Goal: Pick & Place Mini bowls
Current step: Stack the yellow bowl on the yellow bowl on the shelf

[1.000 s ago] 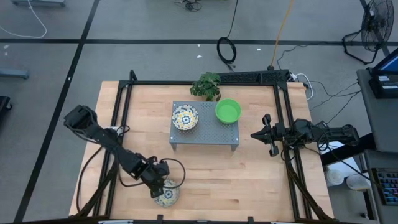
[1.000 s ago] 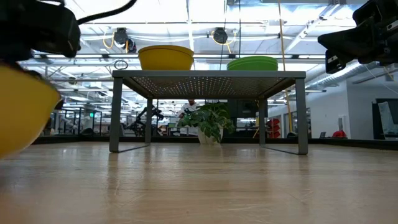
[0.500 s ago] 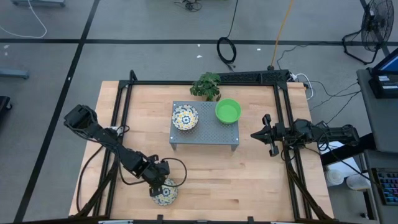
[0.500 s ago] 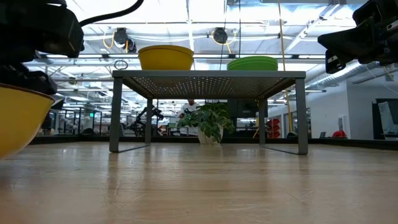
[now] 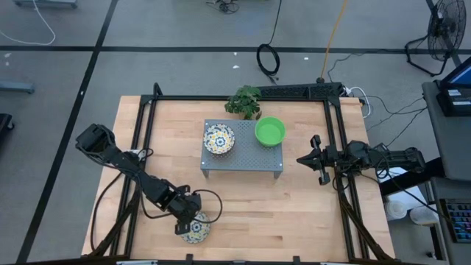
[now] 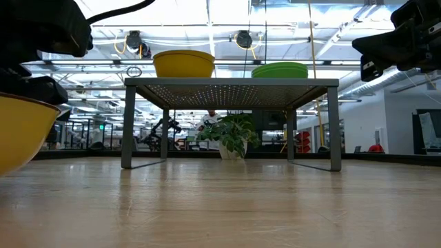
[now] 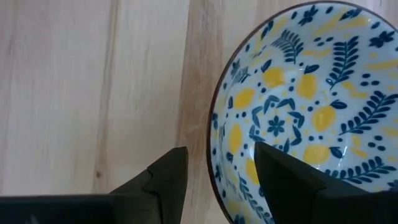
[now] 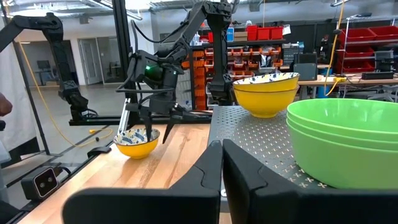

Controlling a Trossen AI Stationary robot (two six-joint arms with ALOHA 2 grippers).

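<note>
A mini bowl [image 5: 196, 231], floral inside and yellow outside, stands on its base near the table's near-left edge; it also shows in the low view [image 6: 21, 131] and the right wrist view [image 8: 138, 142]. My left gripper [image 5: 187, 217] is open above its left rim. In the left wrist view [image 7: 221, 149] one finger stands outside the rim and one inside, both clear of it. Stacked floral bowls [image 5: 218, 138] and green bowls [image 5: 270, 131] sit on a grey rack. My right gripper [image 5: 300, 158] waits shut, right of the rack.
The grey perforated rack [image 5: 243, 158] stands on thin legs mid-table, with open wood underneath [image 6: 227, 179] and in front of it. A small potted plant [image 5: 245, 101] sits behind the rack. A black frame [image 5: 147, 132] runs along the table's edges.
The floral bowl has settled from a tilt and now stands still on the table near the near-left edge. My left gripper has shifted slightly toward the table's left, staying over the bowl's rim.
</note>
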